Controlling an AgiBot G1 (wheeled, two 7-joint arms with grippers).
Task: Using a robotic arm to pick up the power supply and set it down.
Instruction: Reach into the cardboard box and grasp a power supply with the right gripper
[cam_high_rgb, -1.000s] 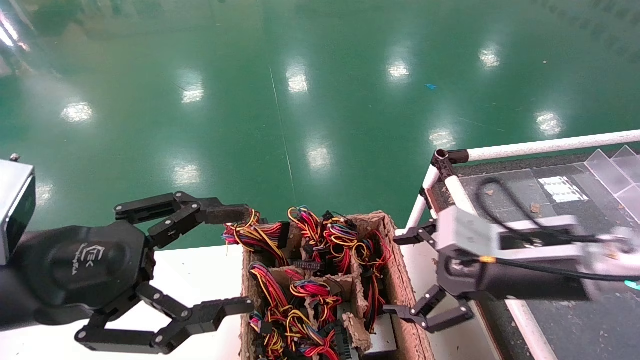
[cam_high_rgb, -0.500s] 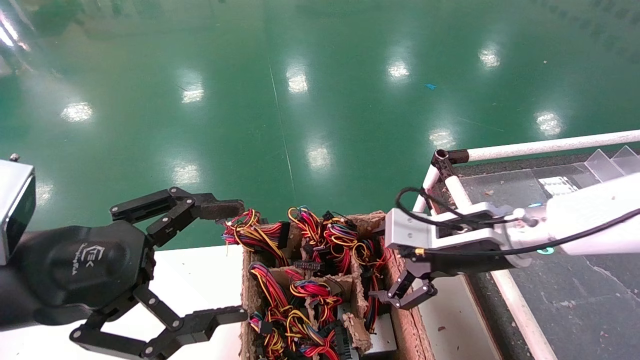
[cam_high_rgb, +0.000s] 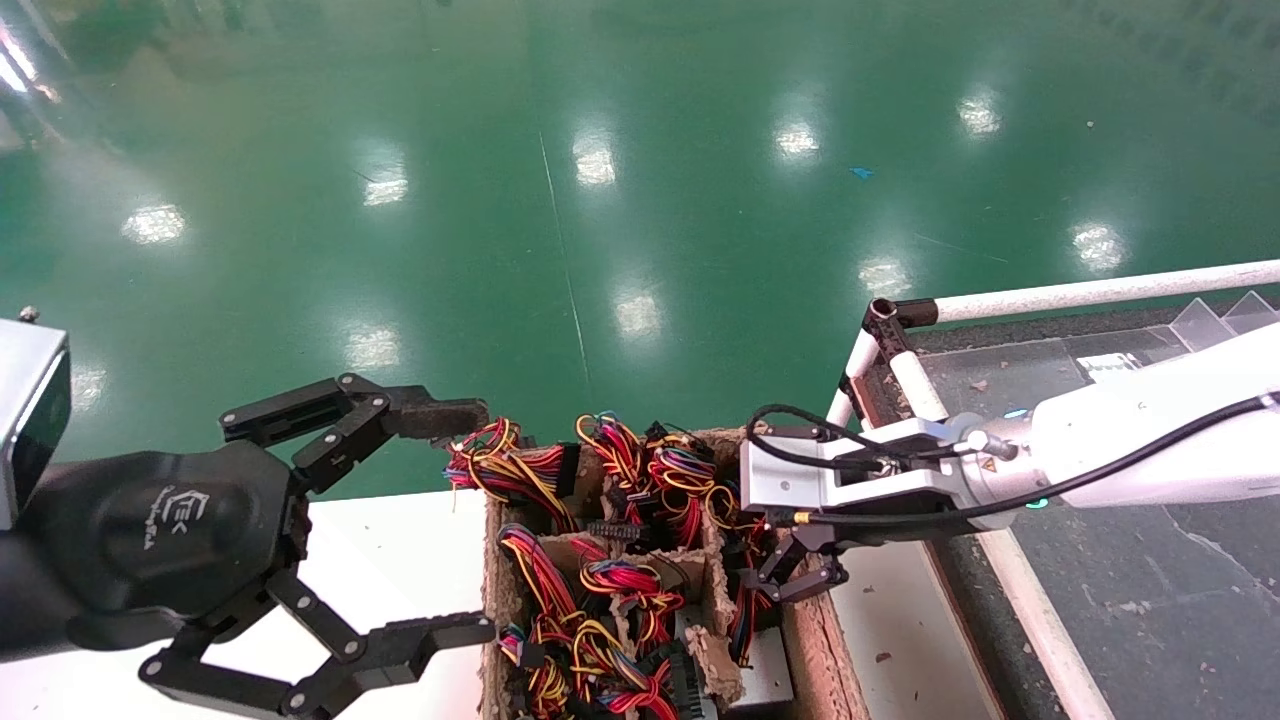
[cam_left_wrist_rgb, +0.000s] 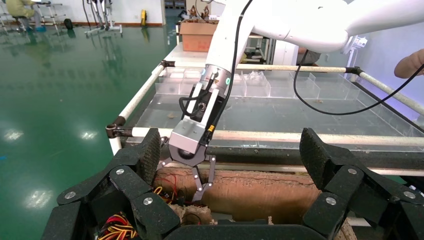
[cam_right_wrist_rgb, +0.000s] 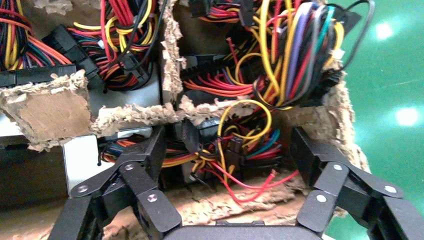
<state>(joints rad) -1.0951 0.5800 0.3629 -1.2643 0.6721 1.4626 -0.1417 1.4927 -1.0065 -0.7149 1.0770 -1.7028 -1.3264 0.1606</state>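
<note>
box (cam_high_rgb: 810, 640): cardboard, divided cells, lower centre of frame.
power supply (cam_right_wrist_rgb: 225, 155): right-hand cell, under wires; we judge it heavy, rigid; grip metal case, not cables.
right gripper (cam_high_rgb: 790, 572): open, straddling that cell.
left gripper (cam_high_rgb: 400, 530): wide open, lower left, idle.

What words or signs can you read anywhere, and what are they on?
White logo and a line of tiny words on the left gripper palm: too small to read.
Small orange warning triangle on the robotic arm wrist: no words readable.
White patterned label on the bench tray: too blurred to read.
Nothing else has writing.
</note>
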